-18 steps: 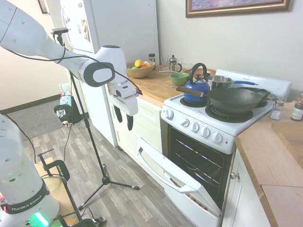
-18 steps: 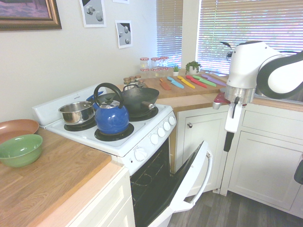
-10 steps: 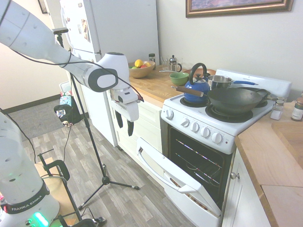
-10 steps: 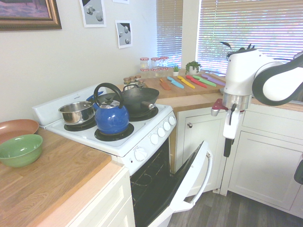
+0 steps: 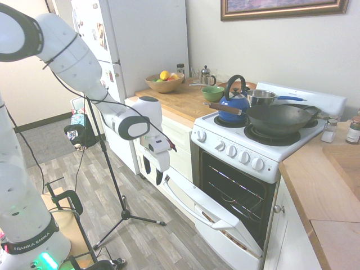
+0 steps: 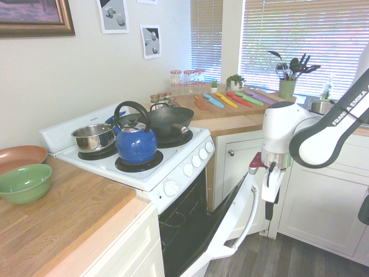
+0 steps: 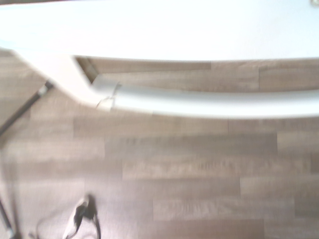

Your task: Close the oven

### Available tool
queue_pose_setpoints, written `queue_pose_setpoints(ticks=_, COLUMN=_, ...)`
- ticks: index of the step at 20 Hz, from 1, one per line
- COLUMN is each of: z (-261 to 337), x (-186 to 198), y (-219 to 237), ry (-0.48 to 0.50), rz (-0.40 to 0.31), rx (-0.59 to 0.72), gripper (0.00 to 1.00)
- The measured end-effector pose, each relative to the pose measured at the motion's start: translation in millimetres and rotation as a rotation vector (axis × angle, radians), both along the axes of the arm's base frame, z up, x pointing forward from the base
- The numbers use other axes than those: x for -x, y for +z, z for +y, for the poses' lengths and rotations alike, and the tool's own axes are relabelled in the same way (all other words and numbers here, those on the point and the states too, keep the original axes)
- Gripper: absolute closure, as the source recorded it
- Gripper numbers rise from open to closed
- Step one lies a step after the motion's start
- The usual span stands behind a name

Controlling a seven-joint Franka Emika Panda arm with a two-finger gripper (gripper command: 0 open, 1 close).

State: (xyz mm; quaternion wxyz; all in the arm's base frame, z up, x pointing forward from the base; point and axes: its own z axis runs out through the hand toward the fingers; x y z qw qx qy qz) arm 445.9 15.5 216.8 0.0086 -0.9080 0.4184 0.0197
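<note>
The white oven (image 5: 241, 154) stands with its drop-down door (image 5: 216, 216) partly open and tilted outward; the dark inside with wire racks (image 5: 236, 194) shows. Its bar handle (image 5: 183, 197) runs along the door's top edge. My gripper (image 5: 153, 173) hangs pointing down just beside the left end of that handle, open, holding nothing. From the other side, the gripper (image 6: 268, 206) sits close to the door's top edge (image 6: 249, 190), and contact is not visible. In the wrist view the handle (image 7: 199, 102) and the door edge (image 7: 159, 30) fill the upper part, over wood floor.
A blue kettle (image 5: 233, 104), a dark wok (image 5: 278, 119) and a steel pot (image 5: 260, 97) sit on the burners. White cabinets (image 5: 171, 146) and a tall fridge (image 5: 132, 50) lie behind the gripper. Corner cabinets (image 6: 323, 196) stand close on the door's other side.
My arm has dropped, bringing the gripper from counter height down beside the door handle. The door's tilt looks unchanged.
</note>
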Motion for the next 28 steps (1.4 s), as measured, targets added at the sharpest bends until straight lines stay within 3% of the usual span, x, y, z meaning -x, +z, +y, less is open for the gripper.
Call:
queue_pose_setpoints(ticks=4, z=-9, x=3, y=-39, ry=-0.008, rz=0.021, rx=0.006, gripper=0.0)
queue_pose_setpoints(ticks=8, z=-12, x=-9, y=-75, ry=0.004, rz=-0.015, rx=0.03, gripper=0.0)
queue_pose_setpoints(ticks=14, z=3, x=-39, y=-101, ry=0.065, rz=-0.023, rx=0.046, gripper=0.0)
queue_pose_setpoints(ticks=20, z=-17, x=-49, y=-144, ry=0.048, rz=-0.009, rx=0.079, gripper=0.0)
queue_pose_setpoints(ticks=28, z=-12, x=-87, y=-137, ry=0.079, rz=-0.122, rx=0.114, gripper=0.0)
